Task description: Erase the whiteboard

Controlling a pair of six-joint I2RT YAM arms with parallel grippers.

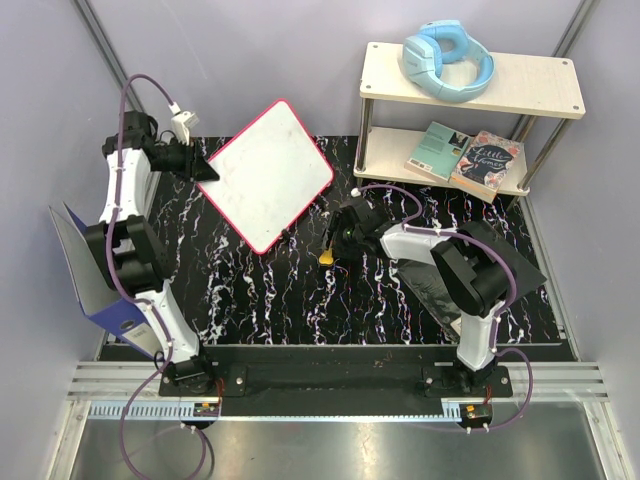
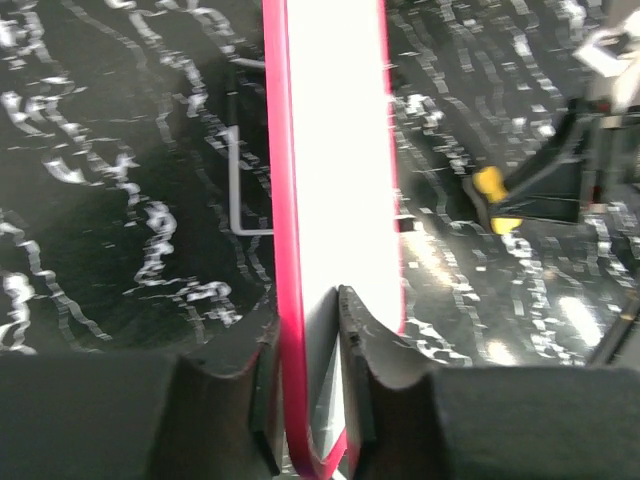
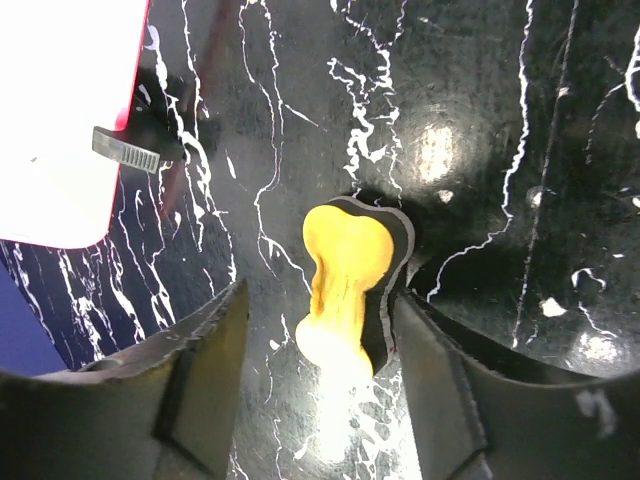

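Note:
The whiteboard (image 1: 270,175) is blank white with a red-pink rim and sits turned like a diamond at the back left of the black marbled table. My left gripper (image 1: 205,170) is shut on its left corner. In the left wrist view the rim of the whiteboard (image 2: 335,150) runs between the left gripper's (image 2: 310,310) pads. A yellow eraser (image 1: 326,257) with a black felt side lies on the table in the middle. My right gripper (image 3: 320,300) is open around the eraser (image 3: 345,265); the right finger is next to the felt, and the left finger stands apart.
A two-level shelf (image 1: 470,85) at the back right carries blue headphones (image 1: 448,58) and two books (image 1: 465,160). A blue-grey folder (image 1: 85,270) leans at the left edge. A black flat pad (image 1: 525,268) lies under the right arm.

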